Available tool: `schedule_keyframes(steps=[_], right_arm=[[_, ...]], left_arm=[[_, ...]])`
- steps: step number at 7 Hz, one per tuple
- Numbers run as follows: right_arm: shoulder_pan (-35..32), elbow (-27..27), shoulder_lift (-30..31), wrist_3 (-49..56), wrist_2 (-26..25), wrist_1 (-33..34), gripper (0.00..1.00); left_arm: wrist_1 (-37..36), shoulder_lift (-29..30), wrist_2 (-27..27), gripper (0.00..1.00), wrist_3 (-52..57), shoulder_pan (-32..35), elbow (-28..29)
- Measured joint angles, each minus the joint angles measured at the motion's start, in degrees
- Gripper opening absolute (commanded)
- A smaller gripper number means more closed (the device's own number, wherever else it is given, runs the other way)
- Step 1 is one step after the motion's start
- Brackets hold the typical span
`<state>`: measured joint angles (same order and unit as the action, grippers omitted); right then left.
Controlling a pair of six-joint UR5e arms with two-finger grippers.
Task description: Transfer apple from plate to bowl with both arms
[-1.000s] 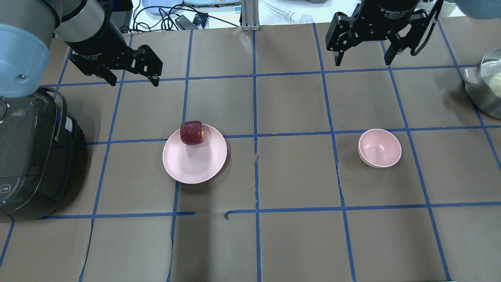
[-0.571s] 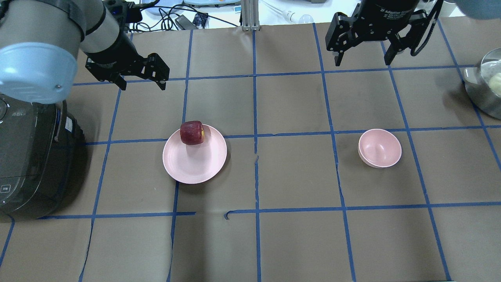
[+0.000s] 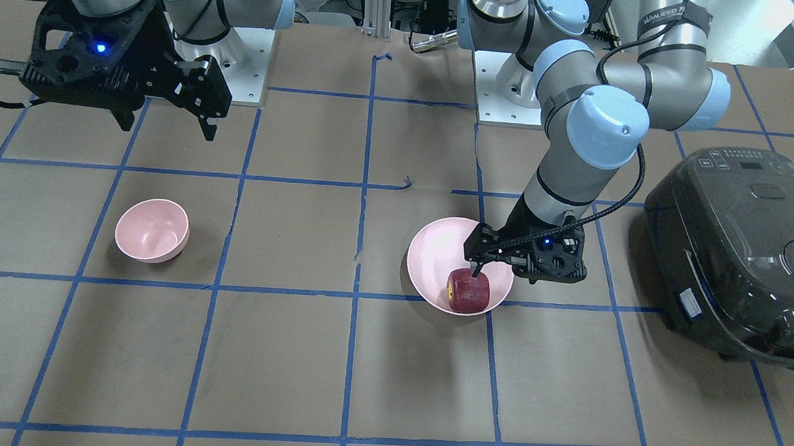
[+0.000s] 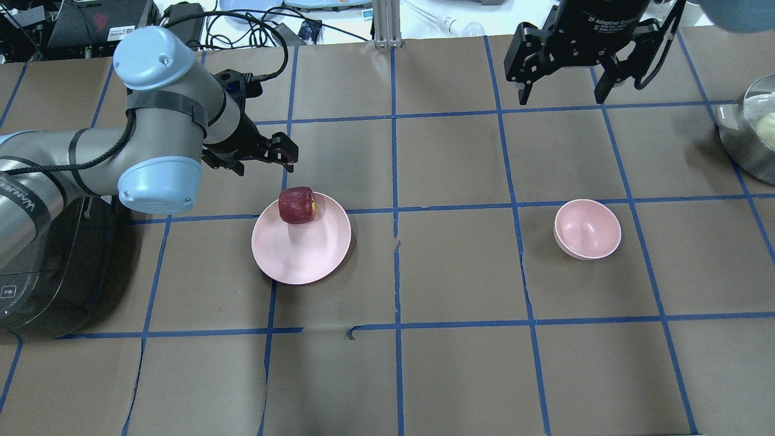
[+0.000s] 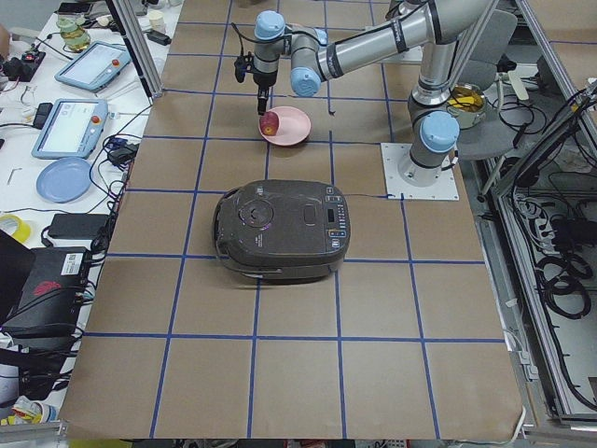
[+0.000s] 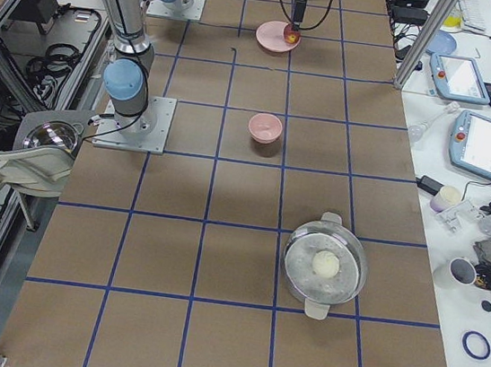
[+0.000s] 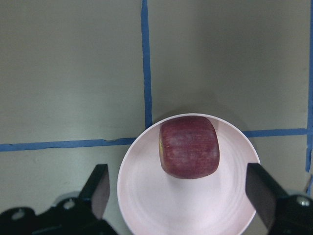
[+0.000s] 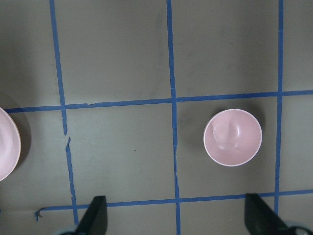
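Note:
The dark red apple [image 4: 297,205] [image 3: 468,290] lies on the far rim area of the pale pink plate [image 4: 303,254] [image 3: 436,259]. My left gripper [image 4: 266,162] is open and empty, just beyond the plate's far left edge, above table level. In the left wrist view the apple [image 7: 189,145] lies on the plate [image 7: 186,210], ahead of the open gripper [image 7: 178,196]. The pink bowl [image 4: 587,229] [image 8: 233,137] stands empty to the right. My right gripper [image 4: 562,97] [image 8: 177,218] is open and empty, high above the far right of the table.
A black rice cooker [image 4: 48,260] [image 3: 742,248] stands at the left edge, under my left arm. A steel pot with a glass lid [image 4: 754,133] sits at the far right edge. Blue tape lines grid the brown table cover.
My left arm has swung right and nearer the plate, with its gripper still open. The right arm, apple, plate and bowl have not moved.

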<state>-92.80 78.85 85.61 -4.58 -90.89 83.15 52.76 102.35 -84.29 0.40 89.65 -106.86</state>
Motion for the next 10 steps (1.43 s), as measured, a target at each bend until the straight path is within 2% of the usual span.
schedule_keyframes(steps=[2, 3, 5, 6, 7, 8, 10], right_arm=[[4.52, 4.02, -0.35, 7.71, -0.01, 1.88, 1.0], [8.11, 8.32, -0.44, 9.92, 0.01, 5.03, 1.0], [15.4, 21.96, -1.08, 14.59, -0.05, 19.21, 1.0], [18.22, 29.11, -2.1, 16.89, 0.12, 28.29, 0.86], [20.01, 35.27, -3.41, 18.46, 0.32, 36.49, 0.59], [20.91, 39.03, -4.67, 19.7, 0.26, 41.49, 0.42], [22.16, 41.65, -6.04, 22.17, -0.02, 44.8, 0.22]], left_arm=[[-2.11, 2.53, 0.34, 1.0, -0.4, 0.02, -0.36], [-2.71, 3.65, 0.41, 1.0, -0.46, 0.06, -0.39], [-3.69, 5.43, 0.87, 1.0, -2.27, 0.28, -0.47], [-4.19, 6.26, 1.64, 1.0, -3.79, 0.86, -0.51], [-4.76, 7.15, 2.13, 1.0, -5.06, 1.69, -0.53], [-5.36, 7.93, 2.26, 1.0, -5.71, 2.22, -0.62], [-5.86, 9.22, 1.9, 0.86, -5.7, 2.51, -1.09]])
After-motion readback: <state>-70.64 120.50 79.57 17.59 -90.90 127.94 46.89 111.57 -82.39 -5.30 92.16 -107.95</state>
